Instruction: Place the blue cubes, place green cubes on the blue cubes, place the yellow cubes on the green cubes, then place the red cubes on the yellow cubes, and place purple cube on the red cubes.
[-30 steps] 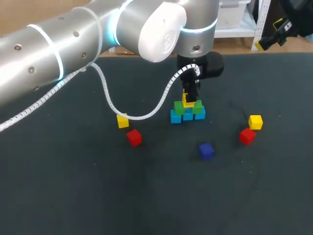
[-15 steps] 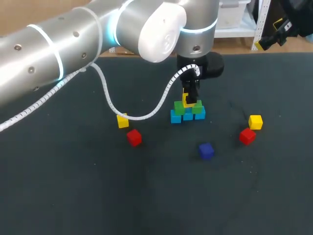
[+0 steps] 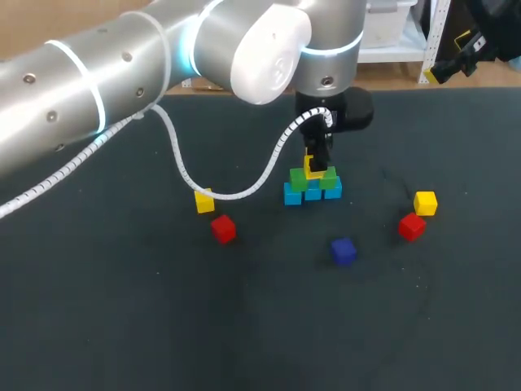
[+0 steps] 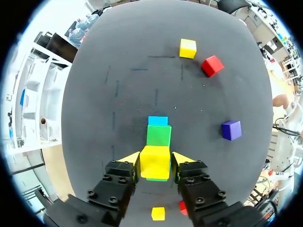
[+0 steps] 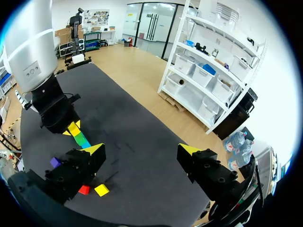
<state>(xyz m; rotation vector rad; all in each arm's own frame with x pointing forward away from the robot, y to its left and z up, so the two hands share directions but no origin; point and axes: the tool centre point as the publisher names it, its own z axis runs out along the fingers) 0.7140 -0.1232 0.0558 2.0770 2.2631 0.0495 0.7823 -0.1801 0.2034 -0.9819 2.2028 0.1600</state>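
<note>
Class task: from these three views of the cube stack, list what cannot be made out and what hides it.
Head view: the left gripper covers the small yellow cube from above; whether it rests fully on the green cubes is unclear.
Left wrist view: that yellow cube and the green cubes hide most of the blue cubes beneath.
Right wrist view: the stack is too small to count its cubes.

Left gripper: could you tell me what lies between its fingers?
A yellow cube, gripped on both sides, atop the green cubes, per the left wrist view.
</note>
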